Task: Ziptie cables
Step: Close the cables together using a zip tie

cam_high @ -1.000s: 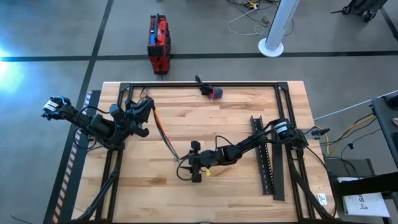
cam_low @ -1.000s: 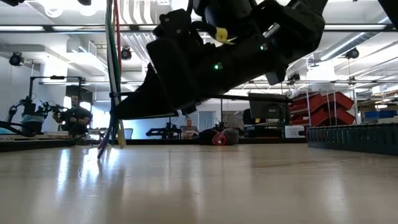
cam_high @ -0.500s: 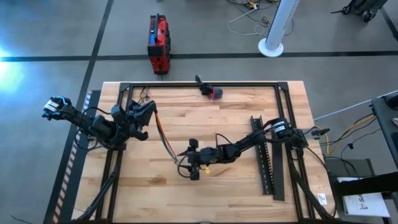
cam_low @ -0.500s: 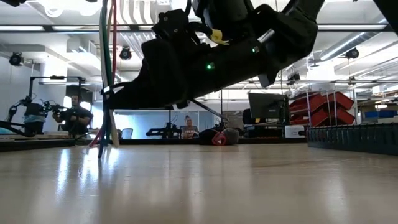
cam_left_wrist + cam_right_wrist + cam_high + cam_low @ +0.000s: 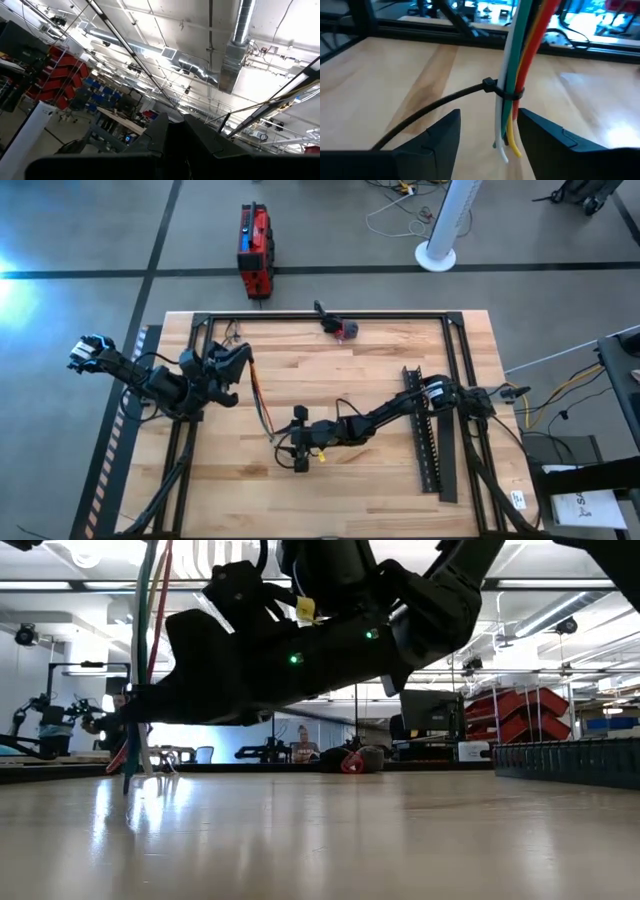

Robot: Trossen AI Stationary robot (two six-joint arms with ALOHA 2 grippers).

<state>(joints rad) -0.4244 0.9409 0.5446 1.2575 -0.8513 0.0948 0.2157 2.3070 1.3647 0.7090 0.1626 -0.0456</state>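
Right wrist view: cables [image 5: 517, 65] w/ ziptie [image 5: 492, 89] betw. spread right pincer [image 5: 487, 131] fingers; untouched

My right gripper [image 5: 299, 451] has slid further toward my left side. The lower end of the cables [image 5: 262, 408] has swung along with it (the low view shows them shifted toward its left edge too).
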